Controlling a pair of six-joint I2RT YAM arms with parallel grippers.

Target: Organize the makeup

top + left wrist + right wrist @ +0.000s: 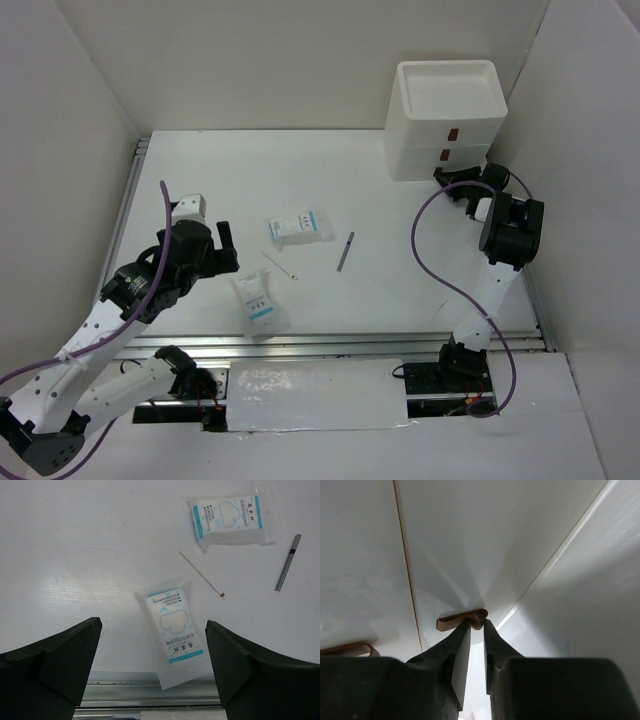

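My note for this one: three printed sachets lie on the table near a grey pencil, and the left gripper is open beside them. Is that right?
Wrong on the count: two sachets, not three. The top external view shows the far sachet and the near sachet near the grey pencil, with the left gripper open beside them.

The white tabletop (400,290) carries a white stacked drawer unit (447,120) at its far right corner. Near the middle lies a white-and-blue sachet (301,228), with a thin grey pencil (346,251) just to its right. A second sachet (260,302) lies nearer the front edge, and a thin white stick (280,265) lies between the two.
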